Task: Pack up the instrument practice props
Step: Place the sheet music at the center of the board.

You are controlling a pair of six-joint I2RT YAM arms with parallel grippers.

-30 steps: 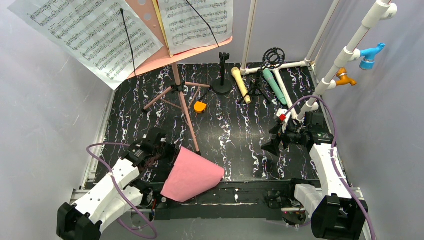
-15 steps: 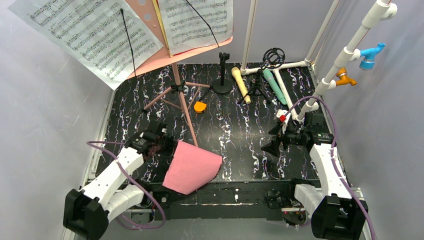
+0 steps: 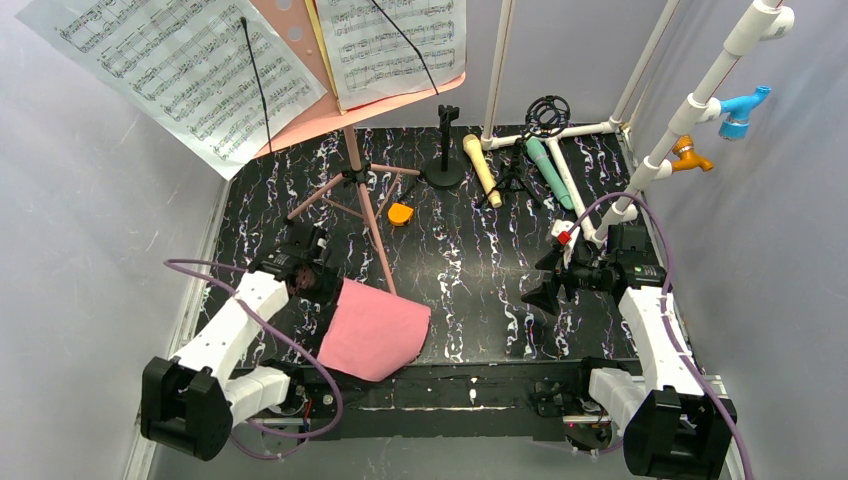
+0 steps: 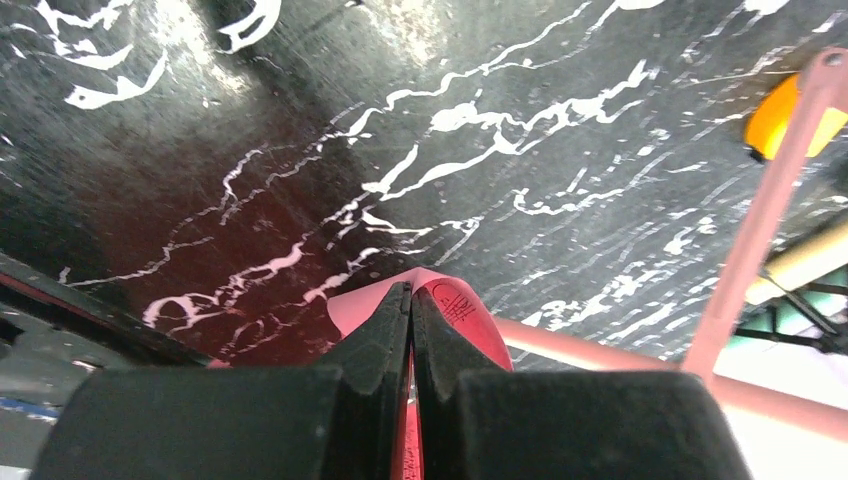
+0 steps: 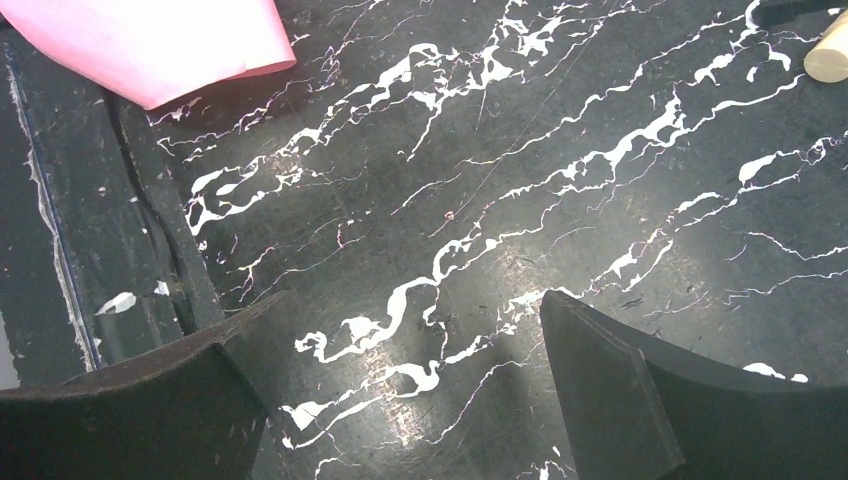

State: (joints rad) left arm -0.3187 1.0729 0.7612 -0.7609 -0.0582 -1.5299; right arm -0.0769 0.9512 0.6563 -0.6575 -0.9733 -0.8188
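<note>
Pink sheet (image 3: 372,330): at the near-left of the table (image 3: 470,270), curled, its near edge reaching over the table's front rail; its far-left corner is pinched by the left claw.
Left claw (image 3: 318,287): jaws pressed together on the pink sheet's corner, with its curled edge showing beside the tips in the wrist view (image 4: 411,300).
Right claw (image 3: 545,292): jaws wide apart, holding nothing, low over bare marbled table at the near right; its wrist view (image 5: 412,305) shows the pink sheet's edge far off in a corner.
Tripod (image 3: 355,190): pink legs spread on the table, one long leg ending just beside the pink sheet.
Orange piece (image 3: 400,213): small, on the table right of the tripod.
Black stand (image 3: 445,150): upright, behind the orange piece.
Beige mic (image 3: 481,170): lying at the back.
Teal mic (image 3: 549,172): lying right of the beige mic, beside the pipe frame (image 3: 700,90).
Board (image 3: 283,45): pink, perforated, atop the tripod.
White sheets (image 3: 180,70): clipped on the board under thin black arms.
</note>
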